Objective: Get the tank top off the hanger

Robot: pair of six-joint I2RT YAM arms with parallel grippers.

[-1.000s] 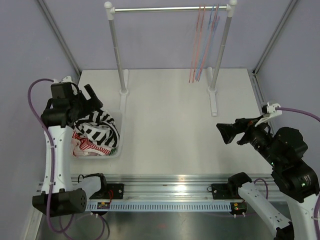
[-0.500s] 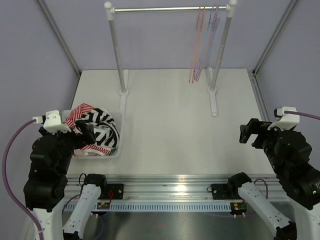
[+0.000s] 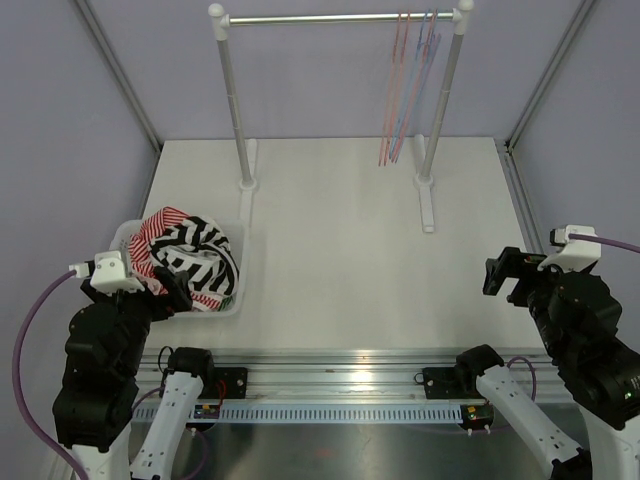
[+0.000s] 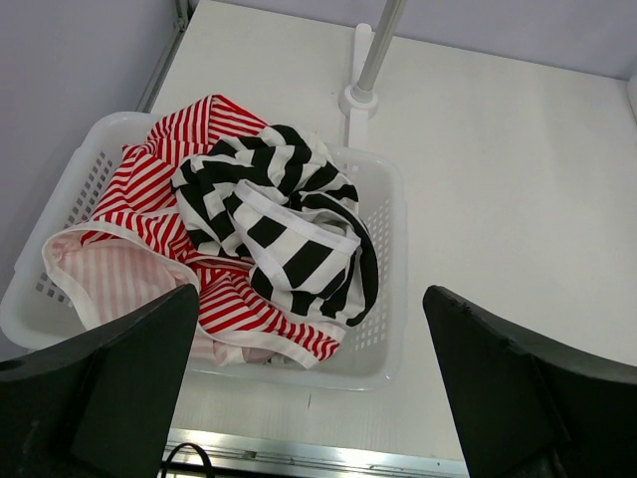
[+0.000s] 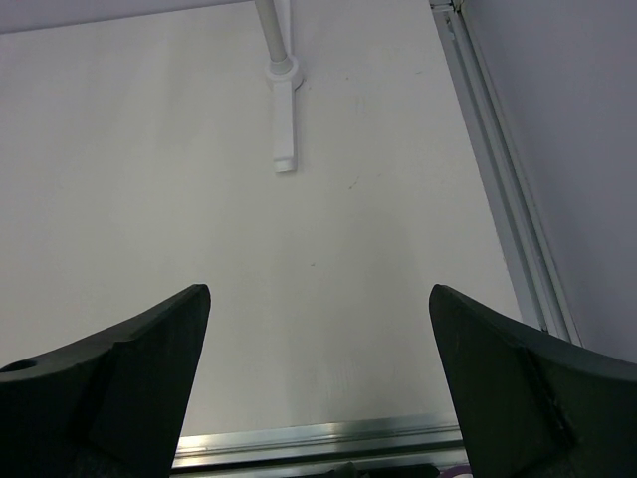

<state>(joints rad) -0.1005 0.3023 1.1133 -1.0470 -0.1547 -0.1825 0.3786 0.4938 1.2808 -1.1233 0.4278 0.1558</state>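
The black-and-white striped tank top lies in a white basket at the table's left, on top of red-striped and pink garments; it also shows in the top view. Several thin red, blue and pink hangers hang bare at the right end of the rail. My left gripper is open and empty, above the basket's near edge; in the left wrist view its jaws stand wide apart. My right gripper is open and empty over bare table at the right.
The clothes rack stands at the back on two posts with white feet. A metal rail runs along the near edge. Frame bars edge the table's right side.
My left arm has pulled back from over the basket towards the near edge. My right arm has drawn back to the right and near side. The clothes lie still in the basket.
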